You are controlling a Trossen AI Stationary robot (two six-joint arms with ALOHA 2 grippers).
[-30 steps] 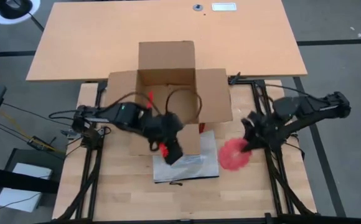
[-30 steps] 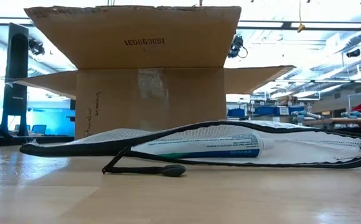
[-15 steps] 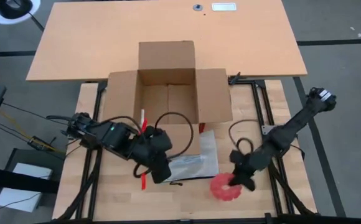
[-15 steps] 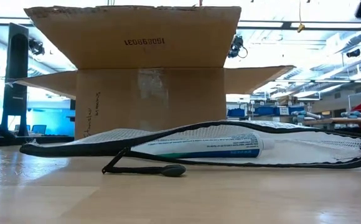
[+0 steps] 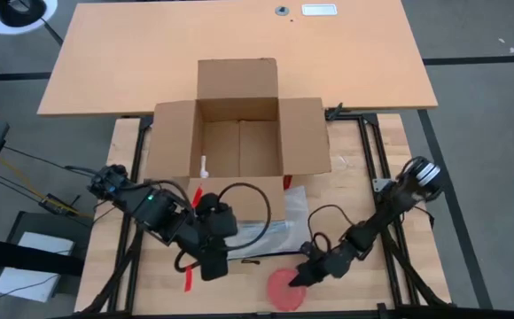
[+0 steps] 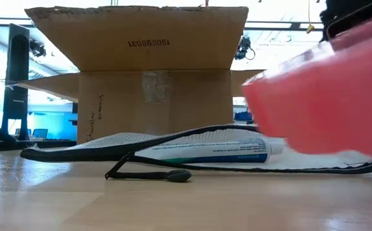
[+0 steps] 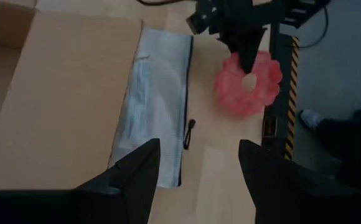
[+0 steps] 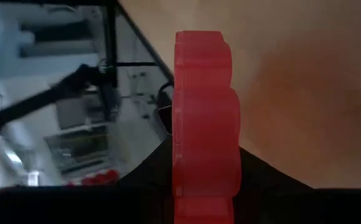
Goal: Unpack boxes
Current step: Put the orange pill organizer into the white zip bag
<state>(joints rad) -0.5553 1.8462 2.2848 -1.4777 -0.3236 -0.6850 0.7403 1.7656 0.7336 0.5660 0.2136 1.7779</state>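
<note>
high view first: the biggest change we see is on the right arm. a second ago its gripper held the red scalloped ring (image 5: 284, 290) at the right middle of the frame, beside the carton; now the right gripper (image 5: 303, 277) has swung down to the lower centre, jaws clenched on the ring's edge, the ring just above or at the wood of the table (image 5: 372, 292). we judge this item is being set down near the front edge, one more thing out of the box.

the cardboard carton (image 5: 239, 133) sits in the upper centre of the frame, flaps spread, its floor mostly bare apart from a small white piece near the left wall. the mesh zip pouch (image 5: 270, 230) lies just below the carton's near flap.

the left arm has also pulled back, from over the near flap to the lower left of centre. its left gripper (image 5: 213, 264) hangs with jaws released and nothing between them, the red strips beside it being part of the gripper.

in the left wrist view we see the ring in the upper right, the other arm's fingers pinching it.
</note>
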